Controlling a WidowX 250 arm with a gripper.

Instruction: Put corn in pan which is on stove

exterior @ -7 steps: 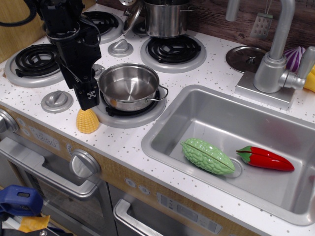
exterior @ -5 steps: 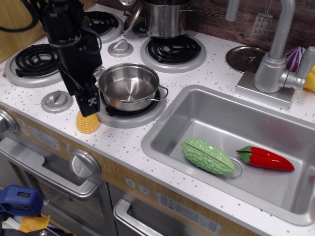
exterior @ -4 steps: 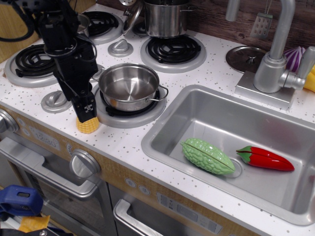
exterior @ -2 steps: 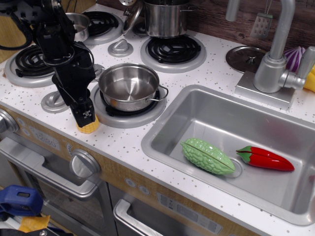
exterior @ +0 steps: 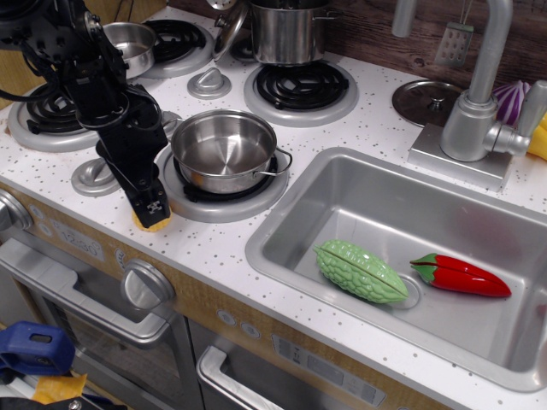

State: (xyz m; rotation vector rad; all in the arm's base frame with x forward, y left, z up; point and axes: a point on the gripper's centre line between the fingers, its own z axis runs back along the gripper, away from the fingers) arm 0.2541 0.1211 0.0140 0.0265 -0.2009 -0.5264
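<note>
At the left of the frame, the gripper (exterior: 152, 213) covers the corn (exterior: 147, 225). I cannot tell if it is clamped. Next it must lift the corn into the pan (exterior: 224, 150).

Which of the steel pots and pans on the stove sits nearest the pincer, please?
The wide shallow pan on the front burner, with a wire loop handle, just right of the pincer. The smaller pan and tall stockpot stand at the back.

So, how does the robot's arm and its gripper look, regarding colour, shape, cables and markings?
The arm is matte black and blocky, built of boxy segments with visible joints. Thin black cables loop loosely along its side. The gripper narrows to black fingers, and its lower end carries a small white marking, too small to read. No coloured stripes or sleeves are visible.
</note>
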